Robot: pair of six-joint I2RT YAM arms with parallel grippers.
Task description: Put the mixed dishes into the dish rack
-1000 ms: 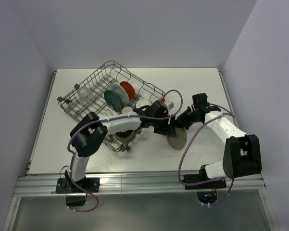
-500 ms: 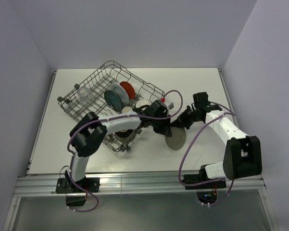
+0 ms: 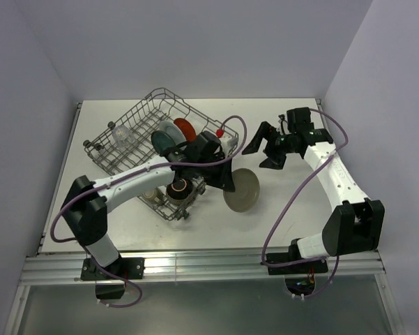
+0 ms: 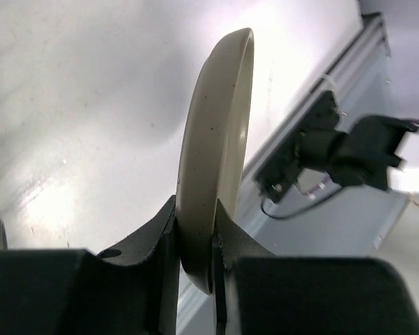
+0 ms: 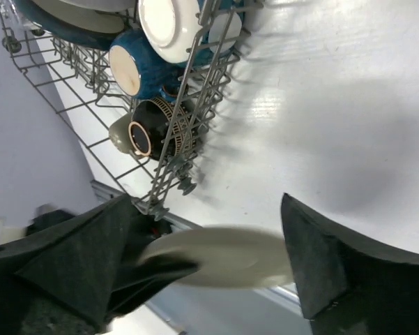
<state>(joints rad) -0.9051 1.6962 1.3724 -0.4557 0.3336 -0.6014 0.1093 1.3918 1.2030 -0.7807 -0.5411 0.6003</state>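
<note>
Wide stretch of white table (image 3: 300, 209) right of and in front of the dish rack (image 3: 136, 115), out to the near edge. Above that stretch, just off the rack's near-right corner: beige plate (image 4: 212, 153) on edge, rim pinched by the left gripper (image 4: 195, 244). Farther back, apart from it, right gripper (image 3: 265, 149) spread wide, holding nothing. In the rack: teal plate (image 3: 164, 143), red-orange plate (image 3: 185, 129), clear glass (image 3: 123, 135), blue cups (image 5: 145, 75), dark bowl (image 3: 178, 188)

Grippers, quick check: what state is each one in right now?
Left gripper: shut on the beige plate, clamped at its rim.
Right gripper: open, holding nothing.
</note>
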